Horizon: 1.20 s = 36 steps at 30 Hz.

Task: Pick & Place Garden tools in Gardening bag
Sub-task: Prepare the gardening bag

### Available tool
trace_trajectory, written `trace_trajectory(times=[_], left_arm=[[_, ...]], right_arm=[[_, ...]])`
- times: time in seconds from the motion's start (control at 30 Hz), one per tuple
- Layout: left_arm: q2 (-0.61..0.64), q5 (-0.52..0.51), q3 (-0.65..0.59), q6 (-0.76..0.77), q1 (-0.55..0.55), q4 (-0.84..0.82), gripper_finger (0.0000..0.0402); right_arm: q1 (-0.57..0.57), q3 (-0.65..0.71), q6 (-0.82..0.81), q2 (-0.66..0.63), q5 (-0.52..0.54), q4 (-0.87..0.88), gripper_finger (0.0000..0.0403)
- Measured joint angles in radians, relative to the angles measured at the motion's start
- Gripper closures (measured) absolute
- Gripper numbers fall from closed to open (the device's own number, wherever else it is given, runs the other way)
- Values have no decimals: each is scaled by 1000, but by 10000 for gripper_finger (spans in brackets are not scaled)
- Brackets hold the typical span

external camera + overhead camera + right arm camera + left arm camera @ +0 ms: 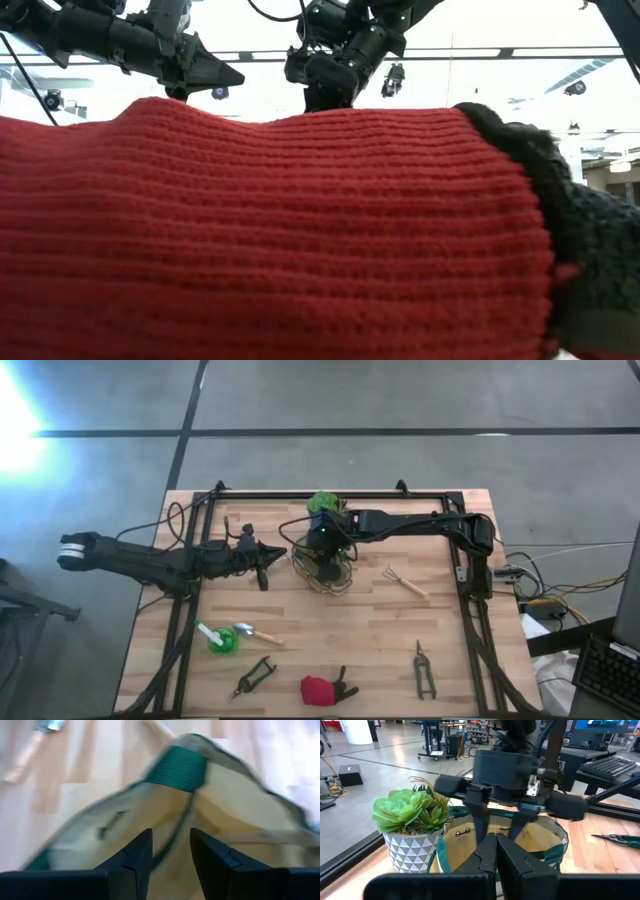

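The tan gardening bag with green trim stands open in the table's middle, and its rim shows in the left wrist view. My right gripper hangs over its mouth, slanting down, open, with nothing between its fingers. My left gripper hovers level to the bag's left, shut and empty. On the table lie the rake fork, the trowel, the green-and-white tool, two pruners and the red-and-black item.
A green plant in a white patterned pot stands just behind the bag, toward the far edge. The red-and-black item fills most of the low view. A black frame runs around the tabletop.
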<state>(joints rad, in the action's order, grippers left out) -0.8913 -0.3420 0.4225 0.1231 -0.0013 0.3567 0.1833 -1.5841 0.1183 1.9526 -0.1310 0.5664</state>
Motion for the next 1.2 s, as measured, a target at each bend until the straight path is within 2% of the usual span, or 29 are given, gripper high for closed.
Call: trace_trajectory(times=[0.4, 0.7, 0.87, 1.07, 1.2], left_arm=[[0, 0, 0, 0, 0, 0, 392], [0, 1, 5, 0, 0, -17, 392], [1, 4, 16, 1, 0, -45, 392], [2, 4, 17, 1, 0, -46, 392], [2, 4, 17, 3, 0, -46, 392]], right_arm=[[0, 0, -6, 5, -27, 22, 271], [3, -8, -6, 63, -26, 29, 283], [6, -9, -6, 47, -26, 30, 310], [5, -10, 6, 14, -26, 31, 384], [5, -10, 12, 4, -24, 42, 391]])
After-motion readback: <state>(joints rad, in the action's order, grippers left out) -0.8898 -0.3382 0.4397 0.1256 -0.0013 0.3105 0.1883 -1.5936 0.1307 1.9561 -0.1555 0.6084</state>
